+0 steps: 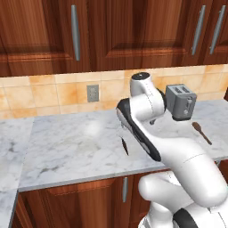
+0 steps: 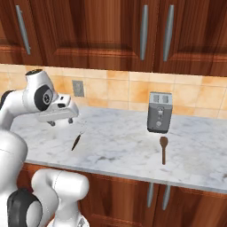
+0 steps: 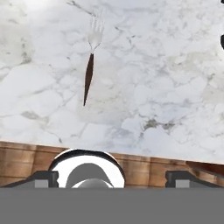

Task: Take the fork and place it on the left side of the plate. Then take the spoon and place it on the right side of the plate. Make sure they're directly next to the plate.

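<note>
Upper left of hand view: you've got the slim fork w/ pale silvery tines and thin dark reddish-brown handle [image 3: 91, 59] lying flat on the white-grey marble counter [image 3: 166, 87], tines toward frame top, handle running down toward the counter's front edge. Nothing touching it.

Bottom of hand view: the two-finger gripper [image 3: 112, 178] has its dark finger tips [image 3: 43, 178] set wide apart, near full spread, nothing between them. It hangs over the counter top, fork well above and left of it in frame.

Right base view, left-centre: fork [image 2: 76, 141] on counter, gripper [image 2: 60, 120] just above and left of it, off the surface. All-brown wooden spoon w/ oval bowl [image 2: 163, 150] lies right of centre, just in front of the grey two-slot toaster [image 2: 159, 112], well apart from the fork.

Left base view: spoon [image 1: 201, 132] at right edge beside toaster [image 1: 181, 101]; fork handle [image 1: 125, 146] peeks out beside the arm, mid-frame.
</note>
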You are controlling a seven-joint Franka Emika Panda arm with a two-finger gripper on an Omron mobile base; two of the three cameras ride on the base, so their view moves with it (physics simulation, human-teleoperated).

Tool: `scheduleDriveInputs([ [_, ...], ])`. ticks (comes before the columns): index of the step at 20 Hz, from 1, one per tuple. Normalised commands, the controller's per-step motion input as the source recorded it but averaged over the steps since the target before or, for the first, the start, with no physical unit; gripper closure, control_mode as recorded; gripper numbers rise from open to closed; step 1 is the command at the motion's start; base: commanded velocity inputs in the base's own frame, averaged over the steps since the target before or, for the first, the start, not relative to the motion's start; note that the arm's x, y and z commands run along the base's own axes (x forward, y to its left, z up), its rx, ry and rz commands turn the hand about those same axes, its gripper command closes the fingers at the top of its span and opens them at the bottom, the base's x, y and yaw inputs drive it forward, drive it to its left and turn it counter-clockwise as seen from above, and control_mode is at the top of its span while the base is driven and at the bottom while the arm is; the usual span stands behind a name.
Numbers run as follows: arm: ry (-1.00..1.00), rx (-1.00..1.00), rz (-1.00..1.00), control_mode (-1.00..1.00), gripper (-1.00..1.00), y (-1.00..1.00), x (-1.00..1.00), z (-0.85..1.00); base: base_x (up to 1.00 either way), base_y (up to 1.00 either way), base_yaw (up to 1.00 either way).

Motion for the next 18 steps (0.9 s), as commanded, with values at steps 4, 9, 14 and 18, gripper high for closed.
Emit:
scheduleDriveInputs([
  [4,0.09,-0.06,0.00,-1.00,-1.00,0.28,0.24,-0.64,0.00,0.00,0.00],
  [9,0.21,0.00,0.00,-1.00,-1.00,0.02,0.57,-0.32,0.00,0.00,0.00],
  [14,0.22,0.01,0.00,-1.00,-1.00,0.00,0.65,-0.42,0.00,0.00,0.00],
  [18,0.13,0.03,0.00,-1.00,-1.00,0.01,0.68,-0.46,0.00,0.00,0.00],
])
